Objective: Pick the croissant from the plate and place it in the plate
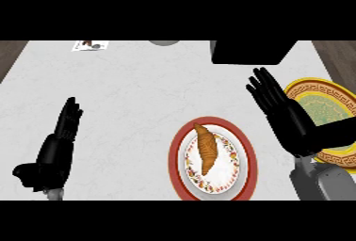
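A brown croissant (pixel 206 147) lies lengthwise on a red-rimmed white plate (pixel 179 157) with a flowered border, at the counter's lower middle. A yellow plate (pixel 327 102) with a green centre and dark patterned rim sits at the right edge. My right hand (pixel 287 117) is open, fingers straight and pointing up-left, hovering between the two plates and covering part of the yellow plate's left side. It sits to the right of the croissant, apart from it. My left hand (pixel 57 147) rests open at the lower left, fingers up.
A black box-like object (pixel 250 52) stands at the back right. A grey round thing (pixel 164 43) peeks in at the back middle, and a small printed card (pixel 92 45) lies at the back left. Dark wood strips border the white counter on both sides.
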